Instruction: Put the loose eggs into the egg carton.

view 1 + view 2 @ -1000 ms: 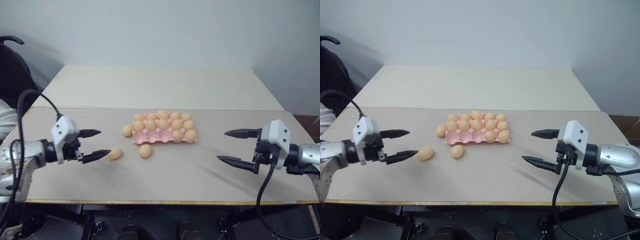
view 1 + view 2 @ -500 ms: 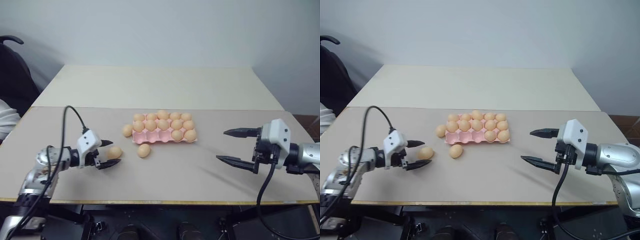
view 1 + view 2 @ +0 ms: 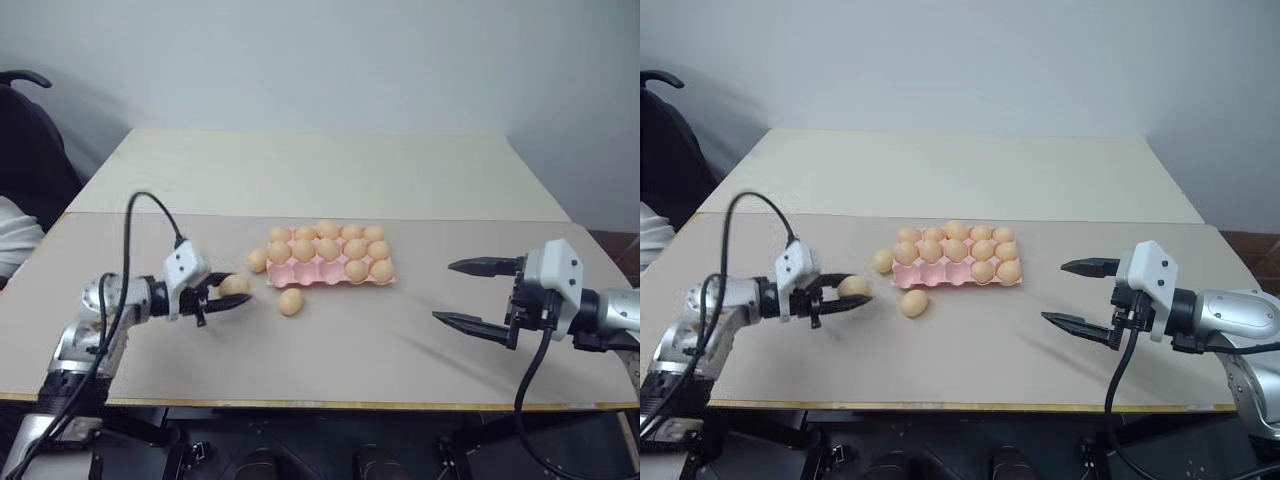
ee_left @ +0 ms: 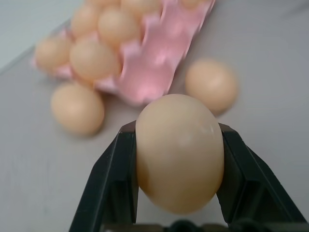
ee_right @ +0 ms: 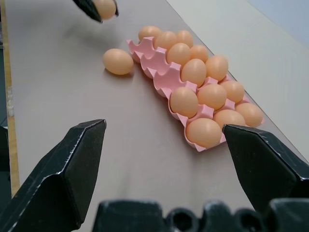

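My left gripper (image 3: 228, 291) is shut on one loose egg (image 4: 179, 152), held a little above the table just left of the egg carton (image 3: 303, 277). The carton is a pink tray with several light orange eggs in it; its front-left cups are bare. A second loose egg (image 3: 257, 260) lies against the carton's left end. A third loose egg (image 3: 291, 301) lies on the table just in front of the carton. My right gripper (image 3: 445, 292) hangs open and empty, well to the right of the carton.
The grey table (image 3: 350, 350) ends at a front edge close to me. A paler table (image 3: 320, 170) joins it behind the carton. A dark chair (image 3: 25, 140) and a white cloth (image 3: 15, 235) sit at the far left.
My left gripper has closed on the egg it was beside and carried it right, toward the carton. The right arm has stayed still.
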Motion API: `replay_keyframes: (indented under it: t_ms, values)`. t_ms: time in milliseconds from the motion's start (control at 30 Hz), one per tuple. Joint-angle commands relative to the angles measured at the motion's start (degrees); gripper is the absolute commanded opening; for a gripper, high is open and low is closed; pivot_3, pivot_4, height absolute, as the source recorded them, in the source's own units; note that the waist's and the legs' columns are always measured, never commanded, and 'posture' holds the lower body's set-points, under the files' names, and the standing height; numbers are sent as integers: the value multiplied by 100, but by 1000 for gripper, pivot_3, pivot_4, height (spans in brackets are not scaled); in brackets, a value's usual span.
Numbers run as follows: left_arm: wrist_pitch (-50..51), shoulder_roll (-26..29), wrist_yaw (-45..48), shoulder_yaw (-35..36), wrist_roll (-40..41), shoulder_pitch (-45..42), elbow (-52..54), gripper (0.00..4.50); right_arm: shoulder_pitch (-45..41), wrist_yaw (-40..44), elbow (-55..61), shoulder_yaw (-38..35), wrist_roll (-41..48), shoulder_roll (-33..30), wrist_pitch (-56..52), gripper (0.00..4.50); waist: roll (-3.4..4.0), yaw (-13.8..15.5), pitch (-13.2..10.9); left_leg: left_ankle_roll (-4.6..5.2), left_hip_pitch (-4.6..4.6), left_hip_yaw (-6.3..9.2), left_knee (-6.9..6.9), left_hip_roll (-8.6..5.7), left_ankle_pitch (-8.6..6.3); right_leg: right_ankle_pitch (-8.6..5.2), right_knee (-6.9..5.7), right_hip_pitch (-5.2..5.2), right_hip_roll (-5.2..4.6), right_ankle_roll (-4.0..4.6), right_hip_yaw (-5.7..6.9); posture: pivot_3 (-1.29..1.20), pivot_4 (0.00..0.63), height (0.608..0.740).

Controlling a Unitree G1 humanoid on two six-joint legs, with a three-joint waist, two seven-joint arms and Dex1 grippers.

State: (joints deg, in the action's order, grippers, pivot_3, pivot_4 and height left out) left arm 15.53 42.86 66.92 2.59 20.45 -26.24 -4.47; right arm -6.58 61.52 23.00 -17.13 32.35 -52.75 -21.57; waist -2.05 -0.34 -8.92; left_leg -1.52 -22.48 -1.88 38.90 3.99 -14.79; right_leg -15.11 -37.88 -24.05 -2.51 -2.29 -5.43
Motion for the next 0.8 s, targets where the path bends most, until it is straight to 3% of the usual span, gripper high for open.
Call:
replay_keyframes:
  t_ms: [33, 267, 533, 633, 800]
  values:
    - [250, -236, -114, -31, 263, -401, 386, 1997, -40, -59, 172, -218, 101, -64, -1, 4500, 0, 7, 0, 0, 3, 0, 0, -1, 0, 0, 2, 4, 0, -1, 0, 0, 150, 740]
    - [-241, -1368, -523, -1109, -764, -1717, -955, 1997, 20, -165, 257, -251, 104, -38, 8, 4500, 0, 17, 0, 0, 3, 2, 4, -5, 0, 2, 5, 8, 1, -3, -2, 0, 150, 740]
    - [-888, -2045, -623, -1629, -1535, -2600, -2638, 1997, 297, -383, 473, -427, 136, -3, -40, 4500, -1, -45, 0, 2, -6, 4, 2, -6, -1, 2, 12, 2, 1, -3, -3, 0, 150, 740]
    - [-835, -2193, -530, -1581, -1511, -2691, -2835, 2748, 406, -448, 541, -469, 130, 15, -26, 4500, -1, -47, 0, 2, -6, 4, 3, -6, 0, 2, 9, 0, 1, -4, -3, 0, 150, 740]
    - [-918, -2168, -666, -1377, -1501, -2746, -2827, 4370, 446, -508, 560, -466, 157, 26, -6, 4500, -1, -43, 0, 2, -8, 5, 3, -6, 0, 2, 10, 1, 1, -4, -3, 0, 150, 740]
